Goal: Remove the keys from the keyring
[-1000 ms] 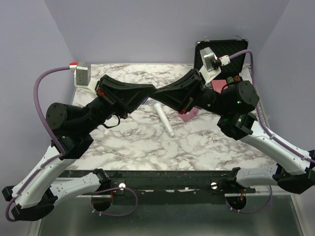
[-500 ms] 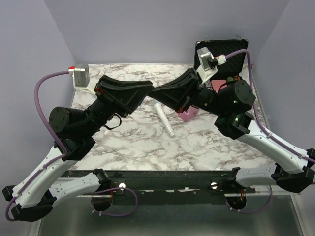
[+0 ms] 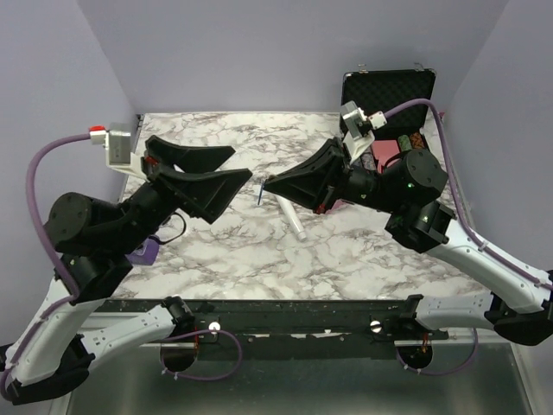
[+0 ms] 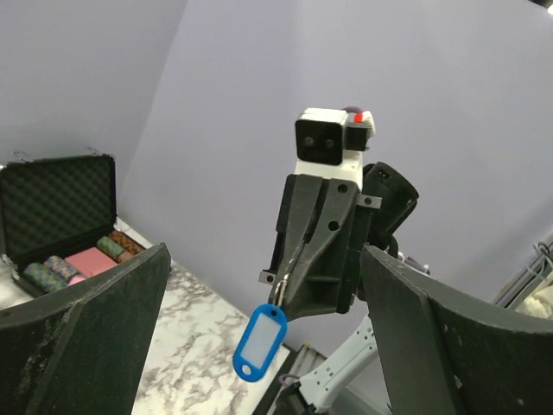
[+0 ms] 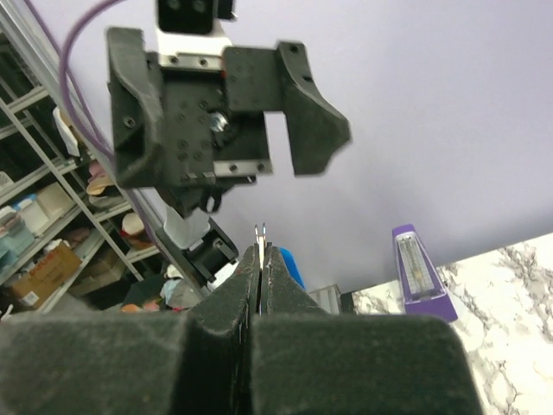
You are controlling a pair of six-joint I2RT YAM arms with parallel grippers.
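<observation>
My right gripper (image 3: 268, 184) is shut on the keyring (image 4: 282, 288), a thin silver wire ring pinched at its fingertips. Off the ring hangs the key (image 4: 259, 342), a blue plastic oval with a white window; no blade shows. The top view gives only a blue sliver of the key (image 3: 259, 194), held above the table. In the right wrist view the keyring (image 5: 261, 233) sticks out between my shut right gripper (image 5: 261, 255). My left gripper (image 3: 200, 173) is wide open, facing the ring from the left and apart from it. Its fingers (image 4: 86, 341) frame the hanging key and hold nothing.
A white microphone (image 3: 289, 216) lies on the marble table (image 3: 346, 251) under the grippers. A purple metronome (image 3: 143, 252) stands at the left edge beneath my left arm. An open black case (image 3: 389, 91) with poker chips sits at the back right, a pink box (image 3: 335, 204) beside the right arm.
My left gripper has opened and drawn back to the left, away from the right gripper's tip. The right gripper has stayed shut on the ring, and the blue key now hangs free.
</observation>
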